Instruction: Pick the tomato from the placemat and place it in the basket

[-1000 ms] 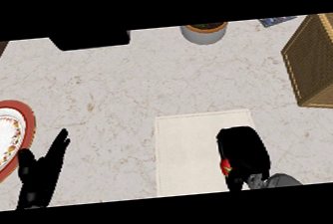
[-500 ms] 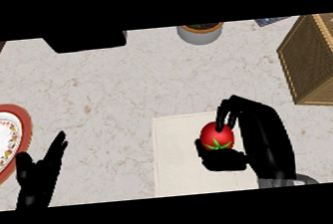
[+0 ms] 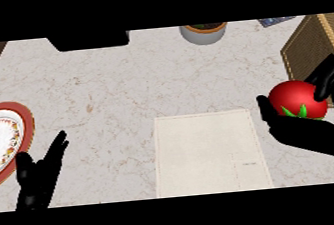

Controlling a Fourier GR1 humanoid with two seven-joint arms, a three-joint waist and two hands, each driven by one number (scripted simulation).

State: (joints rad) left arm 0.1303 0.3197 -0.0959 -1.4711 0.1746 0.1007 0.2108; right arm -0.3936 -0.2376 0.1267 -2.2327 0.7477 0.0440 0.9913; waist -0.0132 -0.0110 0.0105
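The red tomato [image 3: 296, 99] with a green stalk is off the counter, held in my right hand [image 3: 313, 132] at the right edge, fingers and thumb curled round it. It hangs to the right of the pale placemat [image 3: 207, 151], which lies bare, and in front of the woven basket [image 3: 314, 54] at the far right. My left hand [image 3: 39, 178] rests open at the lower left, fingers up.
A red-rimmed plate [image 3: 12, 133] with food sits at the left edge beside my left hand. A grey pot [image 3: 203, 32] and a black box [image 3: 89, 40] stand at the back. A dark object [image 3: 277, 21] lies behind the basket.
My right hand lifted the tomato off the placemat and carried it right and up toward the basket. The left hand stayed put.
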